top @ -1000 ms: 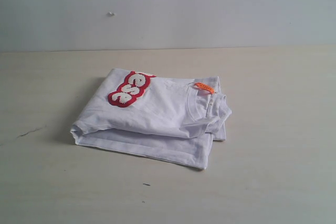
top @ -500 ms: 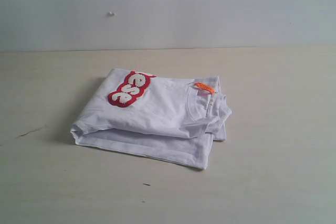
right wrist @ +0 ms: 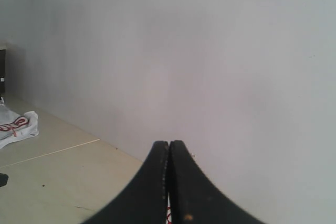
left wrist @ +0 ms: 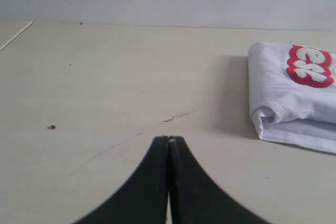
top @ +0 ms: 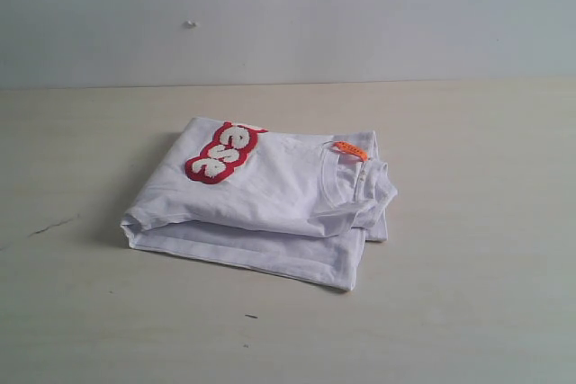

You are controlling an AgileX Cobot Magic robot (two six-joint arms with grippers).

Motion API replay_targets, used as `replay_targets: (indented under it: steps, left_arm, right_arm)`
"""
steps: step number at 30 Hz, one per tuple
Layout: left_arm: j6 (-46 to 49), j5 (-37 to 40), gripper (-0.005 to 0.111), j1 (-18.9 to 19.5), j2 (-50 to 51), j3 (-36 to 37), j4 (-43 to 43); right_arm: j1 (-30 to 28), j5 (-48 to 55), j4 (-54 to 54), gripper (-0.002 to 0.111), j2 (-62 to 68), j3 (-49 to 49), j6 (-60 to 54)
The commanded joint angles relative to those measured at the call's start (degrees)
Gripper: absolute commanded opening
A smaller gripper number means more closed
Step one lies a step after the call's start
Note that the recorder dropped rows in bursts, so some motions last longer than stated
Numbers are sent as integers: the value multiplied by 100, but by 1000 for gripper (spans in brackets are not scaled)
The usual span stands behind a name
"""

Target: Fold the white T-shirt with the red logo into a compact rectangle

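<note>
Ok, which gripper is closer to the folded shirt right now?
The left gripper: the white T-shirt lies close ahead of it; the right gripper sees only a sliver of it behind its fingers.

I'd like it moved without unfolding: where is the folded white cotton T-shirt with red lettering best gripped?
Probably the rounded fold of the white T-shirt, approached from the exterior view's left: layers join there, while the collar end has loose edges.

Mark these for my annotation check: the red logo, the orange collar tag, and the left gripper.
red logo (top: 225,152), exterior view, middle of the lettering strip.
orange collar tag (top: 350,150), exterior view, centre of the tag.
left gripper (left wrist: 169,139), left wrist view, where the shut fingertips meet.
</note>
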Motion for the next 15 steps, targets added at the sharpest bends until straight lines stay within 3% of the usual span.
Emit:
replay_targets:
  steps: [1,6,15]
  left_arm:
    - [7,-46,0,3,-28,2,42]
    - [7,-46,0,3,-28,2,42]
    - [7,-46,0,3,-28,2,42]
  right_arm:
    - [-2,-18,26,0,-16,6,6]
    - [-170,-18,-44,0,-206,6,6]
    - [-1348,-1,-119,0,-880,6,6]
